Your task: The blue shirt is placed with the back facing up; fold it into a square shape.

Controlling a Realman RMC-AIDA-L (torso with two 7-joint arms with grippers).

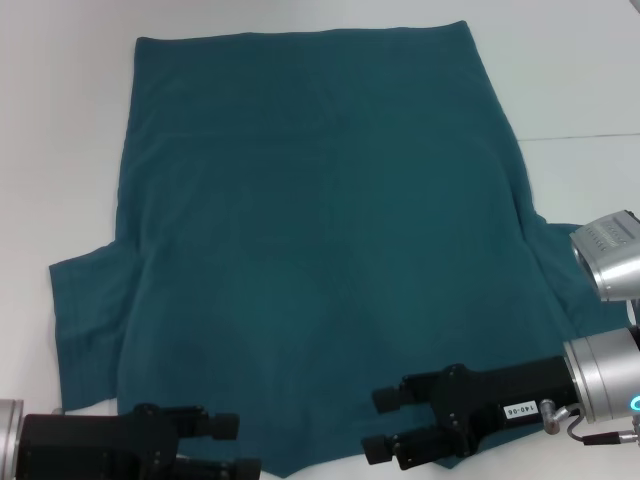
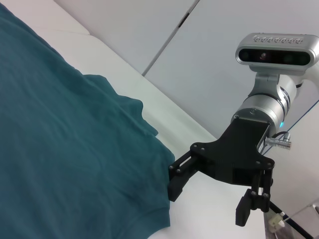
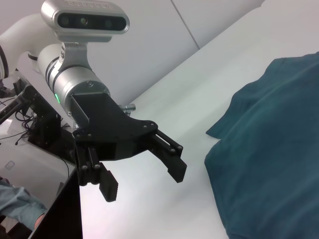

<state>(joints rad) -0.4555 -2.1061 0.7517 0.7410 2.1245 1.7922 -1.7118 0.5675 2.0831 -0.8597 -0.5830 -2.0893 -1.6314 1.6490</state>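
Blue shirt (image 1: 310, 250) spread flat, back up, across the white table (image 1: 60, 120); 2 claws low at its near edge.

Left gripper (image 1: 232, 445) parked at the near-left corner of the cloth, 2 black fingers (image 1: 215, 425) spread apart, pinching nothing; in the right wrist view (image 3: 144, 172) hanging clear above bare table, just beside the shirt (image 3: 274, 149) but not touching it. Right gripper (image 1: 378, 425) over the near edge, right of centre, fingers (image 1: 385, 399) likewise parted with a clear gap, gripping nothing. In the left wrist view (image 2: 209, 194), 1 fingertip (image 2: 174, 186) right at the shirt's (image 2: 65, 149) edge, the other out over the table; actual contact with the cloth impossible to tell.
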